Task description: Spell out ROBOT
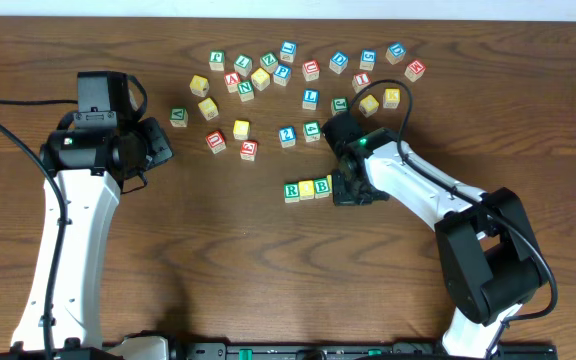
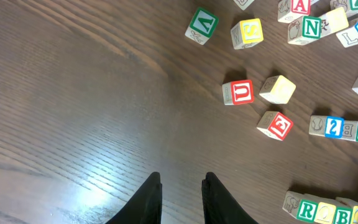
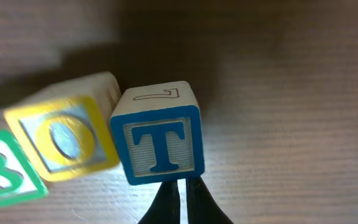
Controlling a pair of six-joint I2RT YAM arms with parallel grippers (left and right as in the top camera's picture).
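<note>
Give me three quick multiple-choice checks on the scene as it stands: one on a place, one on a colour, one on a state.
1. Where is the T cube?
A. Beside the yellow O cube, at the row's end
B. Among the scattered cubes
C. Alone, far from any cube

2. What colour is its letter?
A. Red
B. Blue
C. Green

3. How is the right end effector?
A. Wide open around the cube
B. Shut, tips at the T cube's edge
C. Holding a cube in the air

Key: 1 A, the right wrist view shows it right next to the O cube. 2 B, the T and its frame are blue. 3 B, the fingers meet with only a thin slit between them.
</note>
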